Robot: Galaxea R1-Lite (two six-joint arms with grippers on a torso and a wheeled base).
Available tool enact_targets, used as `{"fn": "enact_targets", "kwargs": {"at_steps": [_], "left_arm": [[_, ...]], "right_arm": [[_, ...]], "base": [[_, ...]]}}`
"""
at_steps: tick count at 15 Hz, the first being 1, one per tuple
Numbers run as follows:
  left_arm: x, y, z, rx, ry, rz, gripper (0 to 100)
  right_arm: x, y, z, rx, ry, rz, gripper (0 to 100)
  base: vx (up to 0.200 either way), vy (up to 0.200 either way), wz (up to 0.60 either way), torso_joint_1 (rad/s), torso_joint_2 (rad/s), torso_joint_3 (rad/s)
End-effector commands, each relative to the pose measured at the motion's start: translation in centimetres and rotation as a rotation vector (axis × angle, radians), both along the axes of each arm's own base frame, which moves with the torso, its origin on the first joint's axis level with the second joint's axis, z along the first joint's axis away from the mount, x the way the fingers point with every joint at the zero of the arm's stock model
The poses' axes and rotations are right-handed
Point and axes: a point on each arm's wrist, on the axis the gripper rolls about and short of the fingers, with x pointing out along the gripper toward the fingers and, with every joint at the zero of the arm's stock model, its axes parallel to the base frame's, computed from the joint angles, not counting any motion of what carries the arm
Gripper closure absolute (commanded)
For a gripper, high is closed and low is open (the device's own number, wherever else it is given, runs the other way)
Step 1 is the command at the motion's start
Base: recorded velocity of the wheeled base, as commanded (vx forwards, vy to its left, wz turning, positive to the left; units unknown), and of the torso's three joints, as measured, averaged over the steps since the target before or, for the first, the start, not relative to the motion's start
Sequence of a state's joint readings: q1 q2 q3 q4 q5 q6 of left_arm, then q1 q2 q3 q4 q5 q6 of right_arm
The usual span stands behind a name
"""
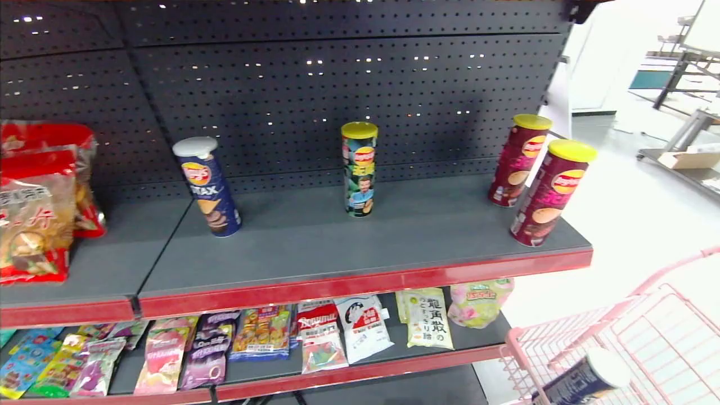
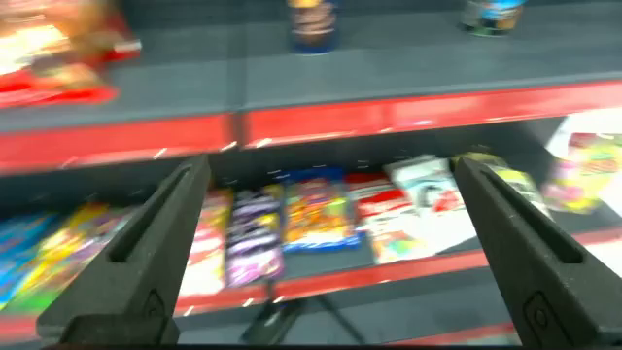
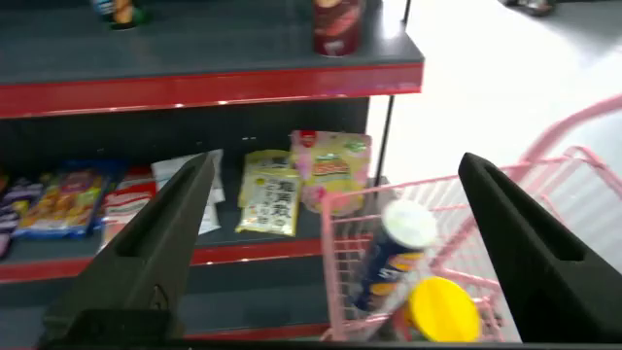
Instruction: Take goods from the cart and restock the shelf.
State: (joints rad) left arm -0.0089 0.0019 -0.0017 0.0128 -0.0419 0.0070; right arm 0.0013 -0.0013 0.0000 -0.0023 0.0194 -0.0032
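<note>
- Left gripper: jaws spread wide with nothing between them, held in front of the shelf and facing the packets on the lower tier.
- At the far left of the upper tier, red snack bags stand stacked close together.
- Next along is a blue can with a white lid, upright and well apart from the bags.
- Near the middle a patterned can with a yellow lid stands alone.
- At the right end two maroon cans, one at the back and one near the front edge, stand just beside each other.
- Beyond the shelf's right end is the pink cart, and a white-lidded blue can lies tilted inside it, a yellow-lidded can beside it.
- Right gripper: jaws wide apart and holding nothing, facing the cart.
</note>
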Motion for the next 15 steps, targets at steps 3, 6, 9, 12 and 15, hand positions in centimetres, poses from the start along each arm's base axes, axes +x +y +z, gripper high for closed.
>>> {"fn": "enact_targets", "kwargs": {"at_steps": [3, 6, 9, 12, 15], "left_arm": [[0.00, -0.01, 0.00, 0.001, -0.001, 0.000, 0], [0.00, -0.01, 0.00, 0.001, -0.001, 0.000, 0], [0.00, 0.00, 0.00, 0.001, -0.001, 0.002, 0], [0.00, 0.00, 0.00, 0.001, -0.001, 0.002, 0], [0.00, -0.01, 0.00, 0.001, -0.001, 0.000, 0]], "right_arm": [[0.01, 0.00, -0.01, 0.000, 0.002, 0.001, 0], [0.01, 0.00, -0.01, 0.000, 0.002, 0.002, 0], [0.01, 0.00, -0.01, 0.000, 0.002, 0.001, 0], [0.01, 0.00, -0.01, 0.000, 0.002, 0.001, 0], [0.01, 0.00, -0.01, 0.000, 0.002, -0.001, 0]], "base": [[0.000, 0.000, -0.60, 0.011, 0.00, -0.001], [0.000, 0.000, -0.60, -0.001, 0.01, 0.004], [0.000, 0.000, -0.60, 0.002, 0.00, -0.001], [0.000, 0.000, -0.60, 0.001, 0.01, 0.004], [0.000, 0.000, -0.20, 0.001, 0.00, 0.002]]}}
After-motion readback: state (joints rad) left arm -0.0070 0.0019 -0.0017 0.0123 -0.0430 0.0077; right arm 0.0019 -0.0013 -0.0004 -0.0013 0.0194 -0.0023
